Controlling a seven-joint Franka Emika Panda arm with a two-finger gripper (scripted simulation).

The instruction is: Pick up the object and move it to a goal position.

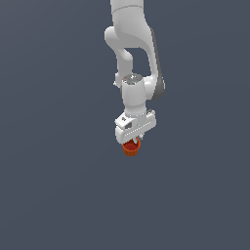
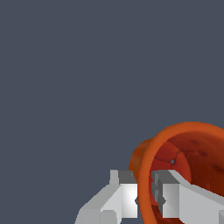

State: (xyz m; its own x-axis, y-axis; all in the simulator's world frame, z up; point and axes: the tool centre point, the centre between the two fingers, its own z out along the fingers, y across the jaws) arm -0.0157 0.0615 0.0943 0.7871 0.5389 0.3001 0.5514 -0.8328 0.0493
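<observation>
Hanging from the white arm [image 1: 131,44], the gripper [image 1: 132,141] points down and we see it clenched on the cup [image 1: 131,147], the small red-orange thing directly beneath the hand. In the exterior view the cup sits right under the gripper body, its rim tucked up between the fingers and its ribbed, tapered lower part poking out below them. It looks roughly upright there, perhaps leaning a little; we cannot settle the tilt from that view.

In the wrist view we look into the cup [image 2: 192,153] from its open end: a bright orange rim, a darker red inside. The 2 fingers straddle 1 side of the wall, 1 finger [image 2: 120,194] pressed on the outside of the rim and the other [image 2: 175,197] reaching inside the cup, so the grip [image 2: 146,197] pinches the wall itself rather than spanning the whole cup.

Around the cup we see only a flat, even blue-grey background [image 1: 49,195] in both views. We cannot make out any edge, corner or shadow, so whether the cup rests on a surface or hangs clear of 1 cannot be told. Nothing else stands near the arm or the cup.
</observation>
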